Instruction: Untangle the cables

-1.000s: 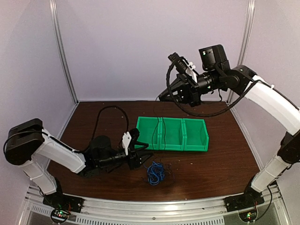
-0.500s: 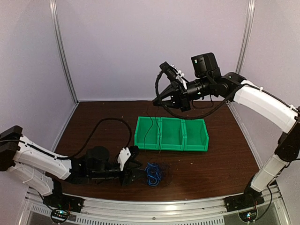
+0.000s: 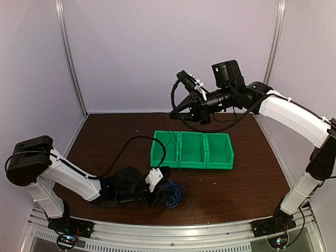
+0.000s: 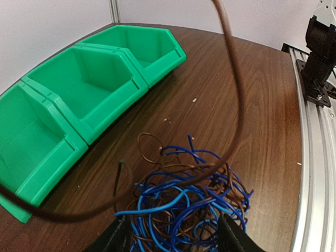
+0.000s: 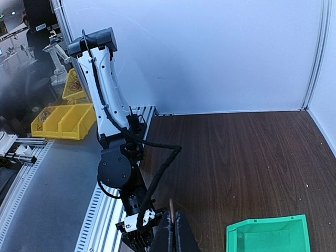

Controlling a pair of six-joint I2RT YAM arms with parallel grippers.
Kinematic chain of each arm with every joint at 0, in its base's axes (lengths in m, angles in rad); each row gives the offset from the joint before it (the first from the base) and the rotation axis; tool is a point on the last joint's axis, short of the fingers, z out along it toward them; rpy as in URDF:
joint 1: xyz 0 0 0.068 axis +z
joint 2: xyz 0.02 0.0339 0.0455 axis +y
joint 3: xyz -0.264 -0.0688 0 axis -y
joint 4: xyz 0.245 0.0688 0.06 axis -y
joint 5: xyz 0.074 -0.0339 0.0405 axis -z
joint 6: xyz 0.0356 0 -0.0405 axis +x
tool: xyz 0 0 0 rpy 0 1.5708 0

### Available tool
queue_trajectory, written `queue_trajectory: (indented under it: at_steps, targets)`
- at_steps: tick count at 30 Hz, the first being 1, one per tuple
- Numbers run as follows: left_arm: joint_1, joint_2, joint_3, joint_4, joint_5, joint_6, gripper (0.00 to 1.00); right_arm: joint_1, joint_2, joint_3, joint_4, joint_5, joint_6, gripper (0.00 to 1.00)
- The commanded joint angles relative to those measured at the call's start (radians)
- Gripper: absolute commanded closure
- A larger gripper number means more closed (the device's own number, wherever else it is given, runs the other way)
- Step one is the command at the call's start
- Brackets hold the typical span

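My left claw (image 4: 173, 237) has slid forward, spread astride the tangle of thin blue and brown cables (image 4: 184, 202), probably to anchor it; my right claw (image 5: 173, 232) pinches one brown cable (image 4: 234, 79) aloft.

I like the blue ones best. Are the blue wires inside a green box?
No, the blue wires lie in a tangle on the brown table, outside the green boxes.
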Motion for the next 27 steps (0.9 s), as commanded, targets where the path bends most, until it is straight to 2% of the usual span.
queue_trajectory:
  at_steps: [1, 4, 8, 12, 19, 22, 27]
  targets:
    - [-0.002, 0.105, 0.100, 0.123, -0.028, 0.098, 0.48, 0.005, -0.002, 0.032, 0.019, -0.003, 0.017, 1.00]
    - [-0.002, 0.167, 0.153, 0.070, -0.031, 0.135, 0.64, 0.005, -0.005, 0.051, 0.005, -0.004, 0.008, 1.00]
    - [-0.002, 0.173, 0.123, 0.082, -0.030, 0.163, 0.82, -0.013, -0.010, 0.123, -0.050, -0.004, -0.026, 1.00]
    - [-0.002, 0.171, 0.120, 0.037, -0.031, 0.207, 0.96, -0.060, -0.004, 0.277, -0.085, -0.030, -0.033, 1.00]
    - [-0.002, 0.126, 0.089, -0.054, -0.052, 0.224, 0.97, -0.151, -0.014, 0.592, -0.198, -0.026, -0.088, 1.00]
    - [-0.002, 0.090, 0.062, -0.093, -0.070, 0.214, 0.99, -0.210, -0.036, 0.625, -0.199, -0.053, -0.069, 1.00]
    - [-0.002, 0.043, 0.026, -0.161, -0.092, 0.183, 1.00, -0.318, -0.072, 0.633, -0.094, -0.162, 0.049, 1.00]
